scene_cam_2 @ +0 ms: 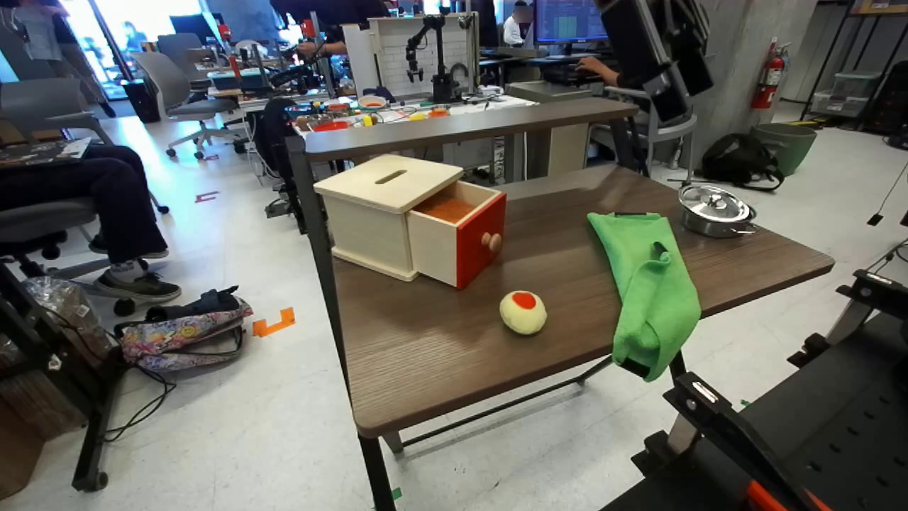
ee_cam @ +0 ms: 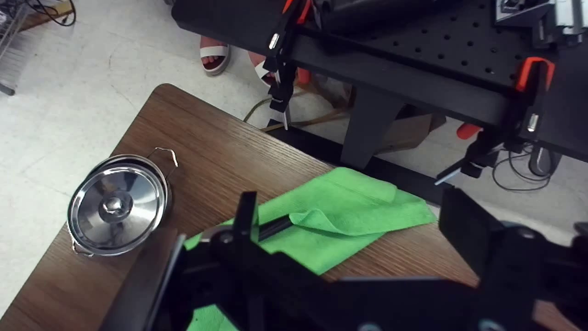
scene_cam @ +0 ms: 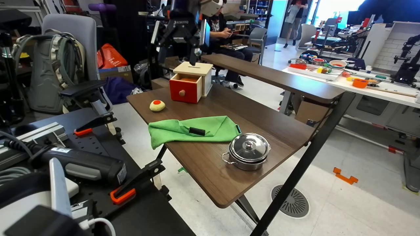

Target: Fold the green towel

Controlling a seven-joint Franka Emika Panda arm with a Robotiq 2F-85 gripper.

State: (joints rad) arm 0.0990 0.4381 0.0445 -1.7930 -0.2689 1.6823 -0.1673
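Note:
The green towel lies partly folded over itself on the brown table. In both exterior views one end of the towel hangs over the table edge. A black strip shows on its top, beside a raised flap. My gripper is high above the table, apart from the towel. It also shows near the top in an exterior view. In the wrist view the gripper has its fingers wide apart with nothing held. The towel shows beyond and between them, partly hidden by the gripper.
A lidded metal pot stands close to one towel end. A red-and-wood box has its drawer pulled out. A yellow ball with a red spot lies near the edge. A raised shelf runs along one table side.

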